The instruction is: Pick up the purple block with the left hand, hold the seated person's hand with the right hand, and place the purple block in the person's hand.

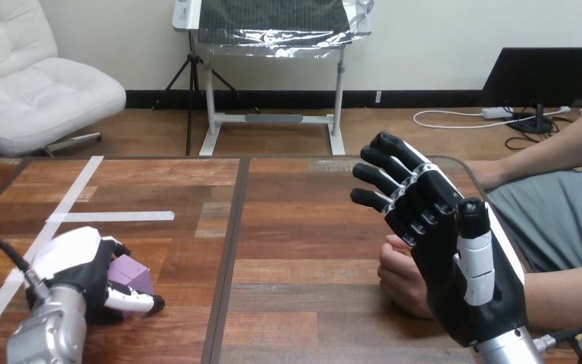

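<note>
The purple block (131,274) lies on the wooden table (303,227) at the lower left. My left hand (83,269) is down on it, fingers and thumb curled round its sides. My right hand (439,243) is raised at the lower right with its fingers partly bent and side by side, palm facing left. The person's hand (400,277) rests on the table as a loose fist just behind and left of my right palm, partly hidden by it. I cannot tell whether the two touch.
White tape strips (114,216) cross the table's left part. A dark seam (231,250) runs down the middle of the tabletop. The person's other forearm (546,155) lies along the far right edge.
</note>
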Available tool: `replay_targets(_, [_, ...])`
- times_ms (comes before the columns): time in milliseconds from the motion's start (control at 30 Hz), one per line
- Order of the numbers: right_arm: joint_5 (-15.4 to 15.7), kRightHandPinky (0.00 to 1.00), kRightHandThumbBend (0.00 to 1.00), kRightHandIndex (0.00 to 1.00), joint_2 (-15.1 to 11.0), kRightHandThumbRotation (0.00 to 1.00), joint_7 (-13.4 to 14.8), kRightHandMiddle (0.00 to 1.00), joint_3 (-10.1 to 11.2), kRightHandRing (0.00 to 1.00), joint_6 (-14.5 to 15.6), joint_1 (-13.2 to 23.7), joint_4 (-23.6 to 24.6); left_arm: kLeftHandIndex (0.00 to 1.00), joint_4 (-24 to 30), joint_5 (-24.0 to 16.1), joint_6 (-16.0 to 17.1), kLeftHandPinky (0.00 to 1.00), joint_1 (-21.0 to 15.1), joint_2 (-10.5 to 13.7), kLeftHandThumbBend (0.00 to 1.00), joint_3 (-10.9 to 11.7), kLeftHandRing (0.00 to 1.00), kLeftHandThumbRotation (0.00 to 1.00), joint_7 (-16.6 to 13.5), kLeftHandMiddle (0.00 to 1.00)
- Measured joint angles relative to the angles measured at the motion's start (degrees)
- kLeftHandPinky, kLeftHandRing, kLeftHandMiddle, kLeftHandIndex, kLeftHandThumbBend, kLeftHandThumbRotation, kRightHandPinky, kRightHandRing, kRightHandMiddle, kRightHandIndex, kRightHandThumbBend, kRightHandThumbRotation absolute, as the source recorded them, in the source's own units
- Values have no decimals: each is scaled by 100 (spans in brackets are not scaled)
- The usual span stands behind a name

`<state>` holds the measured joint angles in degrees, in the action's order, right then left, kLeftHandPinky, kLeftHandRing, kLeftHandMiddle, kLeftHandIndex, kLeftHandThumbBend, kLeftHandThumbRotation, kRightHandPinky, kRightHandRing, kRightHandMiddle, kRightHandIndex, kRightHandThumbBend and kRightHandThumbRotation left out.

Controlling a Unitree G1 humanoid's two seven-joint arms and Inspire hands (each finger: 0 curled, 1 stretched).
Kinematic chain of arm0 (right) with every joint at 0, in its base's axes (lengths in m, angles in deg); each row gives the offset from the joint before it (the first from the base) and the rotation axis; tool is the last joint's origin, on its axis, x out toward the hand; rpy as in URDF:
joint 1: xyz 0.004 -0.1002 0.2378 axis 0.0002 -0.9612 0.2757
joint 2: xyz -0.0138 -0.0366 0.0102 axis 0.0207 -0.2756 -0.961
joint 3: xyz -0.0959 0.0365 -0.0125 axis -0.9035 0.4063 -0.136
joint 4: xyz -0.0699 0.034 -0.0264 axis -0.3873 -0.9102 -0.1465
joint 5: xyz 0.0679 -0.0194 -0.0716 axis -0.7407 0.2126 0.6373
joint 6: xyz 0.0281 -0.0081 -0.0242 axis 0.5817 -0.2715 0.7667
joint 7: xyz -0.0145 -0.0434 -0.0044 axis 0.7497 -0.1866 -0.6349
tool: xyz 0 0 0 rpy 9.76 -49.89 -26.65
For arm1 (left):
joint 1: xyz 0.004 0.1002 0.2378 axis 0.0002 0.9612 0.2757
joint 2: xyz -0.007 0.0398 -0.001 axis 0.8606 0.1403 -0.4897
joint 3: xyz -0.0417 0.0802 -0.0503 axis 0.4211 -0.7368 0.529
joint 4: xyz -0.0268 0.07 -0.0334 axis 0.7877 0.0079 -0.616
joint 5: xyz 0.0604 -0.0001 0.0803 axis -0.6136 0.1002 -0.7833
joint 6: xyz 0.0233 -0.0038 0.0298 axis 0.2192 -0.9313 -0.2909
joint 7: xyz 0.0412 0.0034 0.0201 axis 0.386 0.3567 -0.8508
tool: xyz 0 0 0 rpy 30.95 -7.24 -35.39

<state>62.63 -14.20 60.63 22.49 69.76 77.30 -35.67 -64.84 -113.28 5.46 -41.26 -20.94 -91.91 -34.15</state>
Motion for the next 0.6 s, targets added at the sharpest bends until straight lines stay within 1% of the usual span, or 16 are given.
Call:
replay_targets(267, [2, 81, 88, 87, 8, 87, 3, 88, 0, 87, 0, 0, 0, 79, 324, -249, -283, 81, 0, 1, 90, -87, 80, 30, 188, 80])
replay_targets(433, [2, 81, 88, 87, 8, 87, 5, 88, -1, 87, 0, 0, 0, 79, 468, -381, -382, 79, 0, 2, 90, -143, 80, 29, 241, 80])
replay_targets(600, [3, 80, 88, 87, 10, 87, 10, 88, -1, 87, 0, 0, 0, 79, 576, -449, -452, 78, 0, 1, 89, -156, 80, 26, 303, 80])
